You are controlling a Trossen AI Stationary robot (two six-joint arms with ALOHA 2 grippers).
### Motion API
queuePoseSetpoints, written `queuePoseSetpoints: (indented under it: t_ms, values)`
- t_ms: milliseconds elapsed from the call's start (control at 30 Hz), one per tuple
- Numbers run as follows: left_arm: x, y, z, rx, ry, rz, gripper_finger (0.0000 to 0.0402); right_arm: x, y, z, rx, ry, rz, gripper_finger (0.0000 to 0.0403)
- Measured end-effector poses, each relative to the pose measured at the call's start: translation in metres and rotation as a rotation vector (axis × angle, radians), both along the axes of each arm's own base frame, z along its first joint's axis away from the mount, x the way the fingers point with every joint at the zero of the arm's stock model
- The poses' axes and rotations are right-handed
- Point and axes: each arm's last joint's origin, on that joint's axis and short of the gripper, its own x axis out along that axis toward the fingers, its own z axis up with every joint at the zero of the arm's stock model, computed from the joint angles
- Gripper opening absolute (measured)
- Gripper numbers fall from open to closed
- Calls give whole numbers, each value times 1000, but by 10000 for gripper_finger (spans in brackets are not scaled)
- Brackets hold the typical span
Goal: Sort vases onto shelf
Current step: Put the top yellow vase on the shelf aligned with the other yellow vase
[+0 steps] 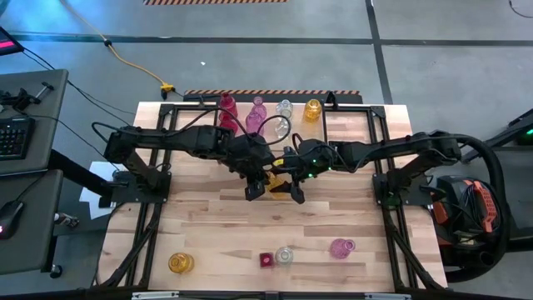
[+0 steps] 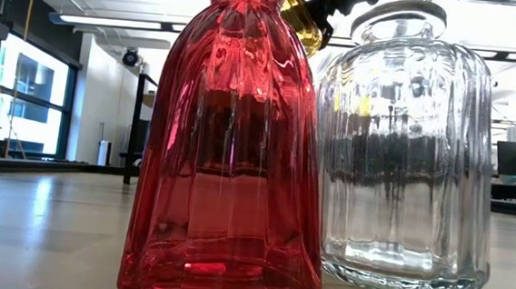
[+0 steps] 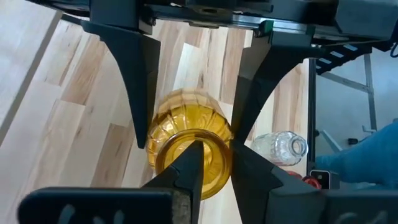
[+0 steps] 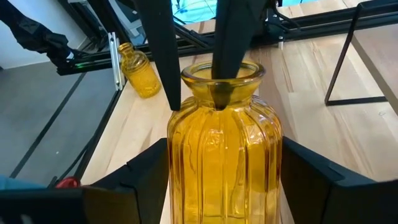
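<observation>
At the middle of the worktop we are passing a yellow vase between our two arms. Our right pincer is clasping the vase's ribbed body, a finger on each side. Our left pincer is holding the rim, one finger inside the mouth and one outside; we cannot tell whether it is gripping or letting go. We judge the double hold is steadying the glass for the handover. Four vases are standing on the shelf at the far edge: red, pink, clear and yellow. Four more are waiting near the front edge, including a red vase and a clear jar
</observation>
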Motion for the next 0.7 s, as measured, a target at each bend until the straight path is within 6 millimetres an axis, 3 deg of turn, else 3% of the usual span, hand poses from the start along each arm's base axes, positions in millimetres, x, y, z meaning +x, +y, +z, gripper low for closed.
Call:
queuePoseSetpoints:
  t_ms: [433,700]
  values:
    - [-1,5,2,-55,0,-2,119,-3,0,3,-1,-6,-36,225]
    - [-15,11,21,-69,-66,25,121,-16,-1,20,1,-39,-41,225]
